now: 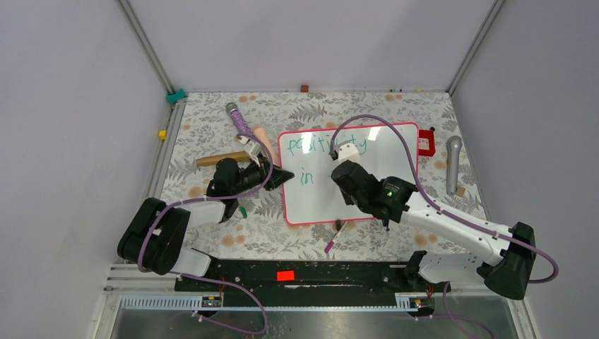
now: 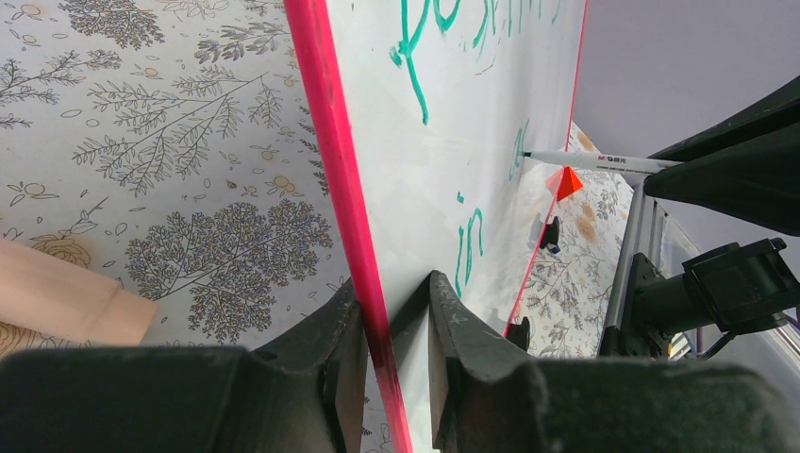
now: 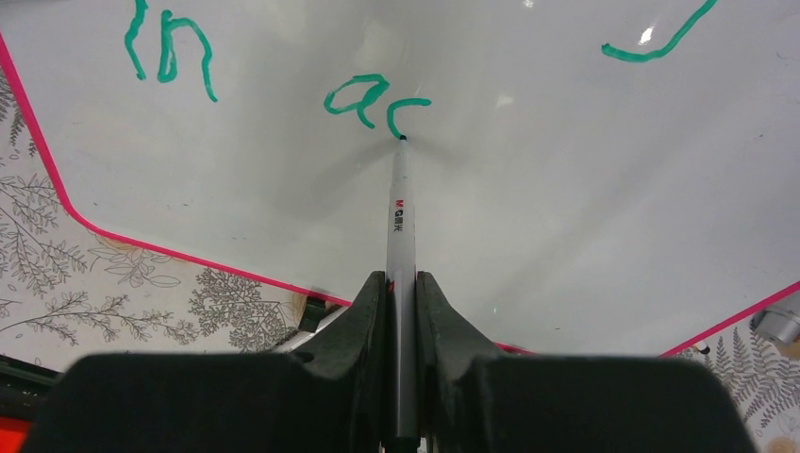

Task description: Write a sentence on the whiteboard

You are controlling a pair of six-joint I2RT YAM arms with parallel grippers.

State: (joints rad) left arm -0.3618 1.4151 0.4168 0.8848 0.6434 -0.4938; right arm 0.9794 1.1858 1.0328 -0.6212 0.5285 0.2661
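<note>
R side first: right gripper (image 3: 401,283) is clenched on the marker (image 3: 400,203). The barrel runs straight out past my fingertips, and the tip is down on the whiteboard (image 3: 585,208), touching the foot of a green "c". Just left of the tip there's an "a", and further left "in". Up and to the right of the tip is the tail of a letter from the upper line.

L side: left gripper (image 2: 387,307) is pinching the whiteboard's pink-red frame, one finger on each side of the edge, both touching. This wrist cam shows the board edge-on, running away from my fingers. It also gives the marker side-on, coming in from the right with its tip on the board beyond "in". The R wrist cam can't give that angle.

Top cam: the board is held up above the floral table (image 1: 205,120), my L fingers at its left edge, my R fingers over its middle. Here my R gripper hides the tip, the "ac" and the mid part of the upper line; only "posit" and "ty" show.

These show best in the top cam:
- Purple mic (image 1: 240,121), beyond my L fingers.
- Wooden block (image 1: 222,159), just beside them, off the board.
- Grey mic (image 1: 453,164), well right of my R fingers.
- Pink pen (image 1: 334,239), on the table just off the board's near edge.
</note>
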